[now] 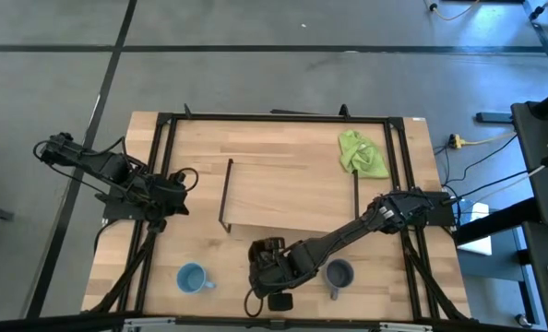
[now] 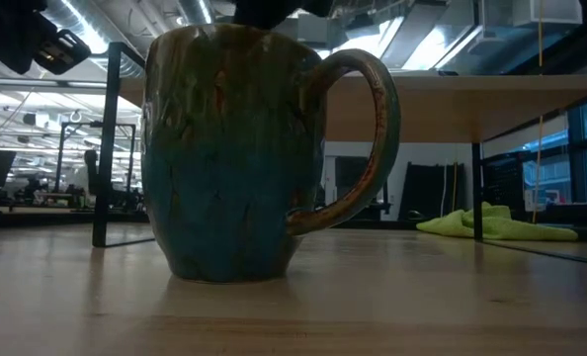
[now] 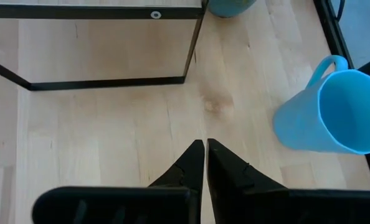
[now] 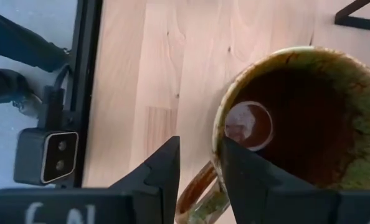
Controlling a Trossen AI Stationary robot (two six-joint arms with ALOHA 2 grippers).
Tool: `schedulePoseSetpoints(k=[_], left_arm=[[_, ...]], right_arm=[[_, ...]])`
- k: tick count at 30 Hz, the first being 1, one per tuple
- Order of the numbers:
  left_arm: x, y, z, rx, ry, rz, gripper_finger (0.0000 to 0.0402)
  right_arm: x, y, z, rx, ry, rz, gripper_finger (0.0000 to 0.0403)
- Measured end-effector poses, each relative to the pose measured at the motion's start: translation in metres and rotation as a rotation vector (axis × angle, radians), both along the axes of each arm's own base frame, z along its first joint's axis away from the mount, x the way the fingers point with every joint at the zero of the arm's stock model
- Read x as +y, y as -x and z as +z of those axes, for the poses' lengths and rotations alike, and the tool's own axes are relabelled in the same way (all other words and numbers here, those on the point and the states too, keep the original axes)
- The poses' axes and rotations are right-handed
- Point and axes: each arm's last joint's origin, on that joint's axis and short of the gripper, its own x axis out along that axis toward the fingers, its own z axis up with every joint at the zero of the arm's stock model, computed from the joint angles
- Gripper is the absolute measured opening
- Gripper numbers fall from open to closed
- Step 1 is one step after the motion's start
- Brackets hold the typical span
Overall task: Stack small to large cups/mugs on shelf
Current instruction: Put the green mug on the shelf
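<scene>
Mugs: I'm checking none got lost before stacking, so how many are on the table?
3. The light blue mug stands near the table's front-left; the grey-blue mug front-right; the brown mug between them, under the right claw, mostly hidden from above.

Right gripper (image 4: 197,171) is hovering over the table's (image 1: 283,152) front edge, fingers parted; left gripper (image 3: 205,163), fingers together, is waiting at its left side.

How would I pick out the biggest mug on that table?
Start at the low light-wood shelf in the middle of the wooden table, then look to the table's near edge. There, under the right gripper, stands the large brown-green glazed mug; unlike the light blue mug and grey mug flanking it, it is mottled.
</scene>
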Motion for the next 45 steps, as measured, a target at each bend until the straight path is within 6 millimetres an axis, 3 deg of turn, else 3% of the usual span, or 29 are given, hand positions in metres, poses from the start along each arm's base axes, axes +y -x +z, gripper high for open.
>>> schedulePoseSetpoints(k=[30,40,45], left_arm=[[0.0,0.0,0.0,-0.005,-0.013,0.009,0.0014],[0.0,0.0,0.0,-0.005,-0.013,0.009,0.0014],[0.0,0.0,0.0,-0.005,-0.012,0.01,0.0014]], right_arm=[[0.001,-0.01,-0.023,-0.042,0.118,-0.086,0.0116],[-0.002,-0.014,-0.023,-0.018,0.013,-0.11,0.0113],[-0.002,-0.014,-0.023,-0.008,-0.009,-0.124,0.0084]])
